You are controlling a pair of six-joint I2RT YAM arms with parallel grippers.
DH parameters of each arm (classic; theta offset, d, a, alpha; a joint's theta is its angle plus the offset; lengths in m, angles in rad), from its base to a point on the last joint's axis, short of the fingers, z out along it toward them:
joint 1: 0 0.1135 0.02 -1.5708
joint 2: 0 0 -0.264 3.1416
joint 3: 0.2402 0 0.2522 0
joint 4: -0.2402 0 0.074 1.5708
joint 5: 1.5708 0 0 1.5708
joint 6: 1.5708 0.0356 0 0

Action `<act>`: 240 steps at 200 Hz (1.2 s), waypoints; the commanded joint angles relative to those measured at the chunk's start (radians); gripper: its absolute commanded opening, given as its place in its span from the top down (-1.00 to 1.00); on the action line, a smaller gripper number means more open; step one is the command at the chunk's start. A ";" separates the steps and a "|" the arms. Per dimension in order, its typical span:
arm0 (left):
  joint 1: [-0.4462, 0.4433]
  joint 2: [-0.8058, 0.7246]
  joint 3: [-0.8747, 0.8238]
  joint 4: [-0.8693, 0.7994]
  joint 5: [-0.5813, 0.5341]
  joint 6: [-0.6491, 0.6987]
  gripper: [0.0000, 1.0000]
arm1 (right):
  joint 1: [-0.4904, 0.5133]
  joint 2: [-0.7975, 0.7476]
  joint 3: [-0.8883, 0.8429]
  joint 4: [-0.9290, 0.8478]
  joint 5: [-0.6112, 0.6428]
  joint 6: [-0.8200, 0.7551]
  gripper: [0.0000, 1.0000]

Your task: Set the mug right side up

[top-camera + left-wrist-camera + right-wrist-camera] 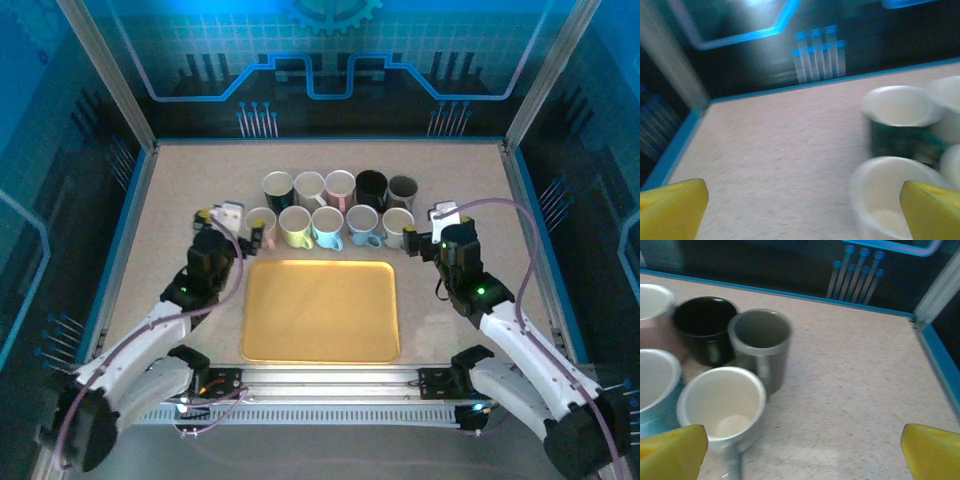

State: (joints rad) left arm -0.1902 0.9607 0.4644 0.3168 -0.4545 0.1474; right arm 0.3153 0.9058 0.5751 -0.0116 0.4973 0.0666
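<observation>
Top camera: we look steeply down from above and behind the yellow tray (320,312), with the whole table (170,200) in frame. Both wrist cameras sit well above the table, just past the tray's far corners, facing away from it. The right wrist view and the top view share the grey mug (760,340) (403,190). The left wrist view is blurred and probably shares the leftmost mugs (897,107).

Beyond the smooth, softly sheened yellow plastic tray (320,310), a black mug (705,325), a grey mug (762,340) and a cream-white mug (722,402) show glossy glazed ceramic. The surface (855,405) beneath them looks matt and finely speckled. On the tray's near side runs a brushed metal rail (330,378). The right pincer (802,452) has matt yellow plastic fingers (932,452).
</observation>
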 commanded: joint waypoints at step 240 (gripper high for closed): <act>0.167 0.593 -0.101 0.638 0.200 -0.184 -0.98 | -0.234 0.626 -0.190 0.912 -0.256 -0.036 -0.99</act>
State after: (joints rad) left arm -0.0109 1.5536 0.3363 0.9844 -0.2317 -0.0658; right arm 0.0647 1.5284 0.3637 0.9146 0.1963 0.0467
